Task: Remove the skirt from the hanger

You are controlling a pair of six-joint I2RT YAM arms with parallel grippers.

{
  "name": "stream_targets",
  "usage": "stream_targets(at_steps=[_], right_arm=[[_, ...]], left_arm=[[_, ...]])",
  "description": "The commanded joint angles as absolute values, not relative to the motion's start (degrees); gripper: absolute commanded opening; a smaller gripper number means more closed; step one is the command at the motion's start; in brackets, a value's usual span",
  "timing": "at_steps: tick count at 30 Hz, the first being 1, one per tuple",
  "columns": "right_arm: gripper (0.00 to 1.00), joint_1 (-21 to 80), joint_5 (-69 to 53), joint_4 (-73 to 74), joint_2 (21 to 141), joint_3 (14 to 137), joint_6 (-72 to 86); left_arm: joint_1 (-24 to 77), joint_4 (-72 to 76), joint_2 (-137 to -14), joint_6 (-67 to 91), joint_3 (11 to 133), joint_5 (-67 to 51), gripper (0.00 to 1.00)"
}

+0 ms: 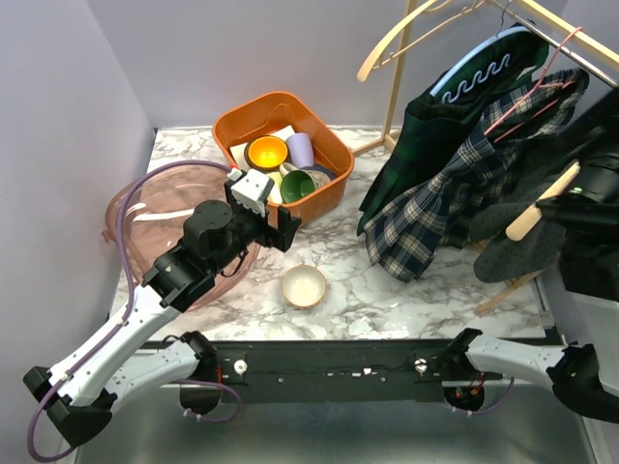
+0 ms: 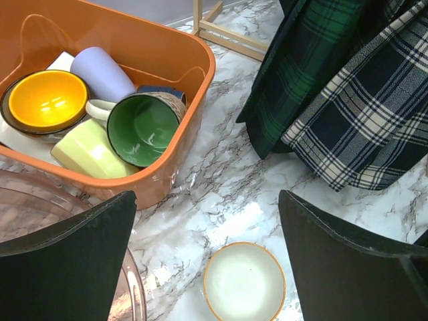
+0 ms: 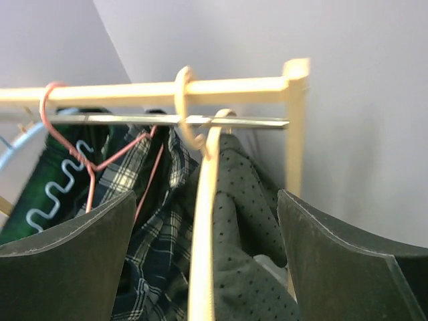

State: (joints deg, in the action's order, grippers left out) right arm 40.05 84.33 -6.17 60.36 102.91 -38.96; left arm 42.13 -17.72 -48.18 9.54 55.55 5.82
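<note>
A grey dotted skirt [image 3: 251, 221] hangs on a wooden hanger [image 3: 202, 227], whose hook sits over the rack's rail [image 3: 134, 91]. In the top view this skirt [image 1: 511, 249] and the hanger's end [image 1: 542, 205] are at the far right. My right gripper [image 3: 207, 267] is open, and the hanger's arm and the skirt's top lie between its fingers [image 3: 73, 261] without visible contact. My left gripper [image 1: 280, 230] is open and empty over the marble table, above a small white bowl [image 2: 244, 281].
Left of the skirt a navy plaid garment [image 1: 426, 227] hangs on a pink wire hanger [image 3: 67, 144], beside a dark green plaid one [image 1: 426, 145]. An orange bin [image 1: 329, 193] of cups and a pink basin [image 1: 155, 208] stand at the left. The rack's post [image 1: 395, 87] rises behind.
</note>
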Motion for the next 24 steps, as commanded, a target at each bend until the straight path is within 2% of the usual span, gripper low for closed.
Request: stream_targets(at_steps=[1, 2, 3, 4, 6, 7, 10, 12, 14, 16, 24], right_arm=[[0.93, 39.90, 77.82, 4.83, 58.71, 109.06, -33.92], [0.93, 39.90, 75.61, 7.10, 59.41, 110.55, -33.06], [0.93, 39.90, 72.71, 17.04, 60.46, 113.35, -30.87], [0.93, 39.90, 63.11, 24.19, 63.43, 119.73, -23.28], [0.94, 39.90, 48.33, 34.85, 65.03, 123.48, -17.51], [0.95, 39.90, 37.12, 34.72, 65.13, 122.70, -15.66], [0.94, 39.90, 30.43, 38.66, 68.10, 125.06, -9.08], [0.94, 39.82, 30.14, 44.35, 72.14, 128.92, -7.04], [0.91, 39.90, 35.66, 48.76, 75.65, 131.56, -1.78], [0.85, 39.73, 40.75, 56.49, 76.81, 135.16, 5.48], [0.80, 39.02, 45.79, 68.20, 70.41, 132.63, 17.40]], left_arm=[[42.28, -17.67, -47.90, 9.49, 56.25, 7.29, 0.99], [42.28, -17.49, -47.81, 9.41, 56.08, 7.38, 0.99], [42.28, -17.49, -47.90, 9.40, 55.99, 7.38, 0.99], [42.36, -17.32, -47.99, 9.40, 55.81, 7.03, 0.99], [42.28, -17.31, -48.16, 9.49, 55.90, 6.59, 0.99], [42.28, -17.40, -48.43, 9.49, 55.99, 6.33, 0.99], [42.28, -18.02, -48.69, 9.32, 56.51, 6.33, 0.99], [42.36, -18.19, -48.34, 9.23, 56.16, 7.03, 0.99], [42.36, -17.93, -47.55, 8.97, 55.64, 7.47, 0.99], [42.28, -17.67, -47.29, 8.96, 55.46, 7.56, 0.99], [42.28, -18.11, -48.16, 9.23, 55.81, 5.71, 0.99]])
